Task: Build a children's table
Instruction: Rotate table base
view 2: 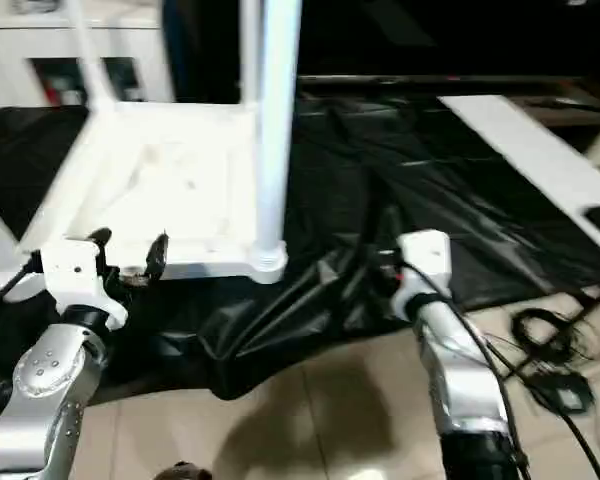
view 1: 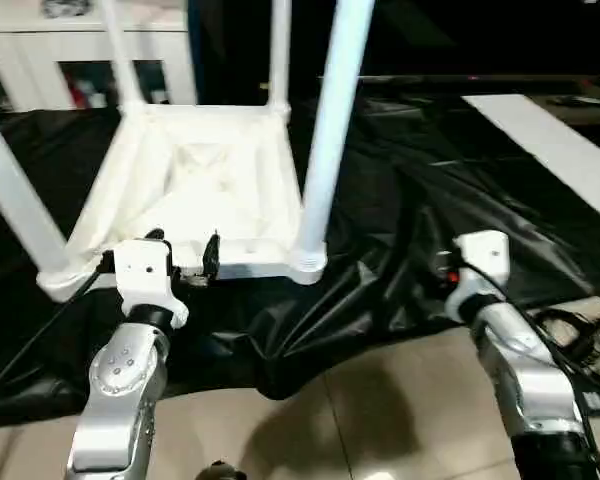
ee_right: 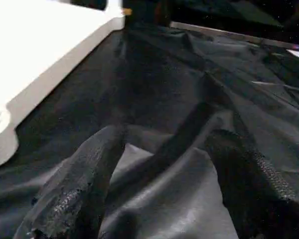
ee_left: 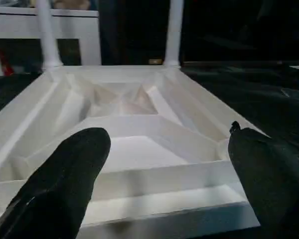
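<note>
Nearest, the left end effector (view 1: 185, 258) hangs with its two black fingers (ee_left: 65, 184) spread almost fully and nothing between them, just short of the near rim of the upturned tabletop (view 1: 195, 190). The right end effector (ee_right: 164, 189) is also empty, its fingers parted a fair way above the crumpled black sheet (view 1: 400, 230), with the tabletop's near corner socket (view 1: 310, 265) off to its inner side and apart from it.

Beyond the left end effector the tabletop lies underside up on the sheet, its ribs running in from the rim to a raised centre. Four white legs stand up out of the corner sockets: the near right leg (view 1: 330, 130) between the two end effectors, the near left leg (view 1: 15, 205) outside the left one, and two far legs (ee_left: 173, 30) behind.

By my reading, all the legs are in place and the step in hand is checking or seating them, or getting a hold to turn the table over. The next move likely calls for closing the left fingers on the near rim.

Farther back stands a white cabinet (view 1: 40, 55); what its compartments hold is too blurred to tell. A white board (view 1: 550, 140) lies well beyond the right end effector.
</note>
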Available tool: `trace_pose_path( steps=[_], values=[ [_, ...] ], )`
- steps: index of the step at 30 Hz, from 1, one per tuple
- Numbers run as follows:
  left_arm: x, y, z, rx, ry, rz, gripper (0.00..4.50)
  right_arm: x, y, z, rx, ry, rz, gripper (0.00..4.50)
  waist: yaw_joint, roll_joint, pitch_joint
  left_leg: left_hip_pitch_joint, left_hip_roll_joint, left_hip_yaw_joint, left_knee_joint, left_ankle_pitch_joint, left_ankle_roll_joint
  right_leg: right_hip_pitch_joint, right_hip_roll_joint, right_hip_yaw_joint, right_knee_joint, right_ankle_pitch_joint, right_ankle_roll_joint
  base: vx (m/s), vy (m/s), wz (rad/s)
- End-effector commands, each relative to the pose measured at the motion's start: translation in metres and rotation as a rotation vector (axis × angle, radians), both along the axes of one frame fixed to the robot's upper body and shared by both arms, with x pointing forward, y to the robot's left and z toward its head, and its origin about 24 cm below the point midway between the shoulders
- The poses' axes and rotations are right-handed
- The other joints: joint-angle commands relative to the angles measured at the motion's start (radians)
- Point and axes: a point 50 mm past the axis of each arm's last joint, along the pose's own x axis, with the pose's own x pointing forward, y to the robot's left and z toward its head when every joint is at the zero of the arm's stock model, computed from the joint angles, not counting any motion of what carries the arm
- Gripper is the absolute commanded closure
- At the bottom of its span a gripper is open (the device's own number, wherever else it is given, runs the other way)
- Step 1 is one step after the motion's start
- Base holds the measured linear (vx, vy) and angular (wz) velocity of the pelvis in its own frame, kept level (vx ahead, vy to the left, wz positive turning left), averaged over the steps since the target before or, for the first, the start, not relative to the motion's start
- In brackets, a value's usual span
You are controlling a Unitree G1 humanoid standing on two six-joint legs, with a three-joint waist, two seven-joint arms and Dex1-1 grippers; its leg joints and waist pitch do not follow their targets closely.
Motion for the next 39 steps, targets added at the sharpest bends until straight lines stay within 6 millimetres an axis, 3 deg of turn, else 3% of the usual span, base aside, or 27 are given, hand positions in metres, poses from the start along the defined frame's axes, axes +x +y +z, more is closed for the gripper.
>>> trace_pose_path(
  steps=[1,2,3,4,5,6,8,10,11,12,13,15,16,17,18,19,21,23,24,26,27,29,30,32,34,37,39],
  values=[
    [0.001,0.001,0.001,0.010,-0.002,0.012,0.06,0.005,0.005,0.005,-0.011,-0.012,0.021,1.32,0.012,0.003,-0.029,-0.014,0.021,-0.007,-0.027,-0.521,0.014,0.075,-0.160,0.045,-0.179,-0.822,-0.055,0.038,0.041,0.42],
    [0.001,0.001,0.001,0.009,-0.002,0.009,0.06,0.005,0.005,0.004,-0.012,-0.012,0.021,1.32,0.006,0.007,-0.009,0.011,0.039,0.006,0.032,-0.436,0.048,0.103,-0.197,-0.003,-0.238,-0.886,-0.069,0.070,0.046,0.46],
    [0.002,0.001,0.001,0.011,-0.003,0.004,0.06,0.006,0.006,0.004,-0.004,-0.015,0.012,1.32,-0.027,0.037,-0.007,0.095,0.077,0.002,0.005,-0.524,-0.017,0.058,-0.121,-0.005,-0.207,-0.792,-0.067,0.048,0.075,0.48],
    [0.002,0.001,0.001,0.011,-0.003,0.004,0.06,0.006,0.006,0.004,-0.004,-0.015,0.012,1.32,-0.043,0.038,0.009,0.113,0.092,-0.019,-0.041,-0.715,-0.071,0.038,-0.070,-0.043,-0.159,-0.688,-0.064,0.048,0.075,0.48],
    [0.003,0.000,0.001,0.013,-0.005,-0.003,0.06,0.007,0.004,0.004,0.018,-0.014,-0.028,1.32,-0.044,0.051,-0.010,0.118,0.114,-0.043,-0.110,-0.864,-0.105,0.058,-0.022,-0.008,-0.065,-0.501,-0.074,0.066,0.089,0.20],
    [0.003,-0.001,0.001,0.013,-0.004,-0.006,0.06,0.007,0.002,0.003,0.027,-0.011,-0.054,1.32,-0.053,0.038,-0.020,0.159,0.148,-0.080,-0.160,-0.948,-0.093,0.012,0.009,0.056,0.036,-0.150,-0.057,0.123,0.072,-0.06],
    [0.004,-0.001,0.000,0.013,-0.003,-0.009,0.06,0.007,0.001,0.003,0.023,-0.012,-0.061,1.32,-0.050,0.033,-0.020,0.170,0.146,-0.087,-0.158,-0.918,-0.055,-0.009,-0.004,0.085,0.035,-0.139,-0.036,0.129,0.061,-0.06],
    [0.005,-0.003,0.000,0.014,-0.003,-0.020,0.06,0.007,-0.002,0.003,0.013,-0.013,-0.074,1.32,-0.048,-0.003,-0.018,0.141,0.073,-0.026,-0.112,-0.784,0.015,0.004,-0.068,0.143,-0.084,-0.195,-0.056,0.146,0.009,-0.04],
    [0.005,-0.003,0.000,0.016,-0.003,-0.023,0.06,0.007,-0.002,0.003,0.013,-0.013,-0.079,1.32,-0.033,-0.016,-0.028,0.098,0.037,0.017,-0.067,-0.640,0.041,0.053,-0.100,0.177,-0.117,-0.228,-0.088,0.150,-0.028,0.02],
    [0.005,-0.004,0.000,0.017,-0.002,-0.026,0.06,0.007,-0.003,0.003,0.012,-0.014,-0.082,1.32,-0.003,-0.040,-0.050,0.006,0.003,0.033,0.057,-0.289,0.110,0.154,-0.170,0.240,-0.167,-0.357,-0.107,0.200,-0.018,0.02],
    [0.005,-0.004,0.000,0.018,-0.002,-0.029,0.06,0.007,-0.004,0.003,0.010,-0.015,-0.083,1.32,0.020,-0.036,-0.065,-0.043,0.009,0.022,0.102,-0.117,0.155,0.184,-0.182,0.253,-0.168,-0.270,-0.127,0.200,-0.018,0.02],
    [0.006,-0.005,0.000,0.019,-0.001,-0.033,0.06,0.007,-0.005,0.003,0.015,-0.016,-0.090,1.32,0.018,-0.008,-0.077,-0.049,0.003,0.022,0.032,0.058,0.187,0.181,-0.058,0.164,-0.120,0.017,-0.113,0.216,0.006,0.00],
    [0.006,-0.005,0.000,0.020,0.001,-0.033,0.06,0.007,-0.006,0.003,0.008,-0.013,-0.092,1.32,-0.016,0.052,-0.090,0.078,0.033,-0.011,-0.026,0.234,0.238,0.113,0.033,0.076,-0.056,0.110,-0.059,0.323,0.020,-0.01],
    [0.006,-0.005,-0.001,0.020,0.002,-0.033,0.06,0.008,-0.007,0.003,0.005,-0.012,-0.093,1.32,-0.052,0.060,-0.083,0.165,0.076,-0.086,-0.027,0.261,0.392,0.003,0.069,0.056,0.028,0.034,-0.025,0.216,0.024,0.01],
    [0.007,-0.005,-0.001,0.020,0.002,-0.031,0.06,0.008,-0.006,0.003,0.007,-0.011,-0.084,1.32,-0.071,0.057,-0.113,0.272,0.154,-0.174,-0.013,0.449,0.560,-0.107,0.030,0.081,0.107,-0.162,0.057,0.235,-0.042,-0.20],
    [0.007,-0.005,-0.001,0.020,0.002,-0.030,0.06,0.008,-0.006,0.004,0.011,-0.011,-0.078,1.32,-0.073,0.041,-0.111,0.257,0.170,-0.195,-0.019,0.683,0.606,-0.148,0.001,0.105,0.143,-0.125,0.119,0.155,-0.076,-0.38],
    [0.007,-0.004,0.000,-0.003,-0.007,-0.023,0.06,0.008,-0.001,0.005,-0.015,-0.017,-0.025,1.32,-0.067,0.006,-0.093,0.210,0.125,-0.143,-0.045,0.614,0.542,-0.159,-0.024,0.154,0.128,0.033,0.131,0.088,-0.065,-0.35],
    [0.006,-0.003,0.002,-0.033,-0.016,-0.016,0.06,0.007,0.004,0.005,-0.055,-0.022,0.027,1.32,-0.050,-0.062,-0.070,0.140,-0.024,-0.018,-0.027,0.099,0.378,-0.077,-0.033,0.211,-0.046,0.219,0.038,0.000,-0.032,-0.02],
    [0.007,-0.002,0.001,-0.036,-0.011,-0.016,0.06,0.008,0.005,0.005,-0.054,-0.022,0.029,1.32,-0.011,-0.093,-0.075,0.045,-0.109,0.016,0.101,-0.155,0.271,0.033,-0.116,0.313,-0.122,-0.040,0.085,0.102,-0.061,0.06],
    [0.007,0.001,0.001,-0.043,0.000,-0.004,0.06,0.009,0.006,0.004,-0.018,-0.012,0.017,1.32,-0.021,-0.075,-0.071,0.008,-0.066,-0.022,0.102,0.002,0.107,0.060,-0.131,0.272,-0.064,0.224,-0.018,0.114,-0.062,-0.03],
    [0.006,0.005,0.000,-0.040,0.013,0.002,0.06,0.009,0.007,0.003,-0.007,-0.006,0.016,1.32,-0.027,-0.050,-0.064,0.033,-0.040,-0.019,0.019,0.178,0.022,0.019,-0.082,0.206,-0.040,0.589,-0.053,0.075,-0.064,-0.16],
    [0.005,0.007,-0.003,-0.044,0.036,0.005,0.06,0.010,0.008,0.002,-0.010,-0.002,0.022,1.32,-0.028,-0.009,-0.068,0.037,0.002,-0.022,-0.037,0.241,0.044,0.006,-0.056,0.180,-0.030,0.653,-0.083,0.065,-0.034,-0.14],
    [0.004,0.008,-0.003,-0.052,0.032,0.003,0.06,0.010,0.009,0.001,-0.012,0.001,0.026,1.32,-0.035,0.001,-0.075,0.069,0.065,-0.032,-0.022,0.199,0.054,-0.019,-0.034,0.175,-0.020,0.500,-0.163,0.060,0.032,0.04],
    [0.002,0.009,-0.002,-0.047,0.030,0.004,0.06,0.010,0.011,-0.001,-0.010,0.008,0.039,1.32,-0.035,-0.004,-0.072,0.070,0.072,-0.020,-0.031,0.110,0.068,-0.015,-0.048,0.180,-0.030,0.390,-0.230,0.030,0.016,0.02],
    [0.002,0.010,0.000,-0.046,0.017,-0.001,0.06,0.011,0.014,-0.003,-0.010,0.013,0.047,1.32,-0.010,-0.029,-0.061,0.048,0.052,0.021,-0.028,-0.081,0.144,0.003,-0.104,0.212,-0.070,0.200,-0.311,0.000,0.000,0.00],
    [0.004,0.010,0.004,0.009,0.004,-0.023,0.06,0.014,0.018,-0.004,-0.010,0.016,0.053,1.32,0.046,-0.022,-0.043,0.040,0.079,0.009,0.028,-0.164,0.120,0.011,-0.209,0.272,-0.145,-0.184,-0.305,-0.061,0.063,0.10],
    [0.005,0.010,0.006,0.019,-0.007,-0.036,0.06,0.014,0.020,-0.004,-0.010,0.016,0.056,1.32,0.046,-0.006,-0.045,0.062,0.087,0.019,-0.046,-0.177,0.107,-0.013,-0.108,0.205,-0.112,-0.226,-0.264,-0.049,0.117,0.02]
  ],
)
